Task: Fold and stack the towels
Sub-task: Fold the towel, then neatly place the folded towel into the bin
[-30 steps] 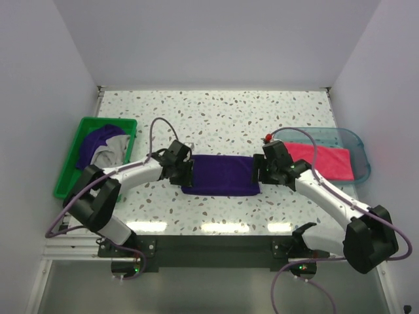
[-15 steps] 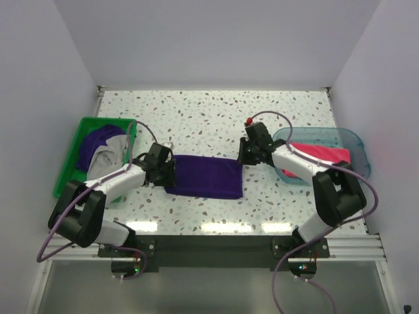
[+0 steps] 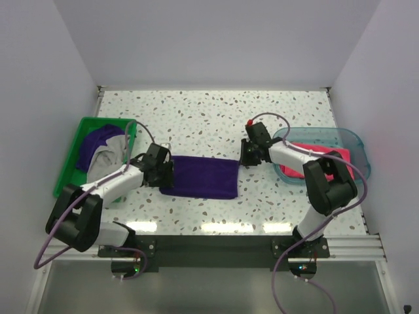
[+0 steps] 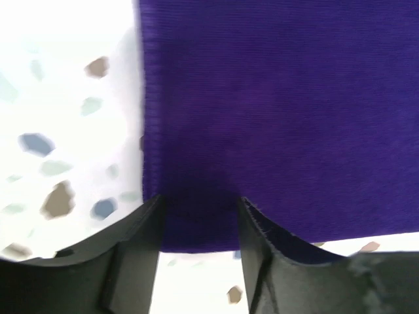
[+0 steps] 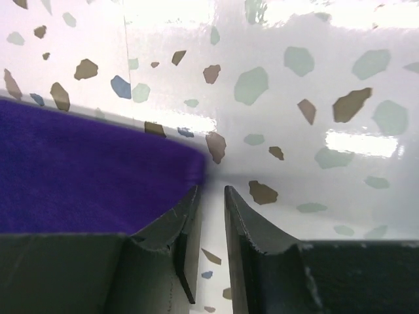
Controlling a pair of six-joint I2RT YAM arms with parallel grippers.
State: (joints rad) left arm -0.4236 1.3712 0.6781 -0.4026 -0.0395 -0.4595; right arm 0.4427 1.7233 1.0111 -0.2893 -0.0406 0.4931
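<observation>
A dark purple towel (image 3: pixel 203 176) lies folded flat in the middle of the table. My left gripper (image 3: pixel 165 174) sits on its left end. In the left wrist view the left gripper (image 4: pixel 200 203) is open, its fingers resting apart on the towel (image 4: pixel 275 98) by a corner. My right gripper (image 3: pixel 241 159) is at the towel's far right corner. In the right wrist view the right gripper (image 5: pixel 211 190) is closed to a thin slit showing only table, with the towel's corner (image 5: pixel 85 170) against the left fingertip. A hot pink towel (image 3: pixel 334 160) lies in the tray.
A green bin (image 3: pixel 69 173) at the left holds a purple towel (image 3: pixel 98 140) and a pale grey one (image 3: pixel 108 157). The translucent teal tray (image 3: pixel 353 140) stands at the right, with the right forearm crossing its near left corner. White walls enclose the table.
The purple towel and my left gripper have slid left. My right gripper swung left to the towel's far right corner and its jaws narrowed. The left jaws widened slightly.
</observation>
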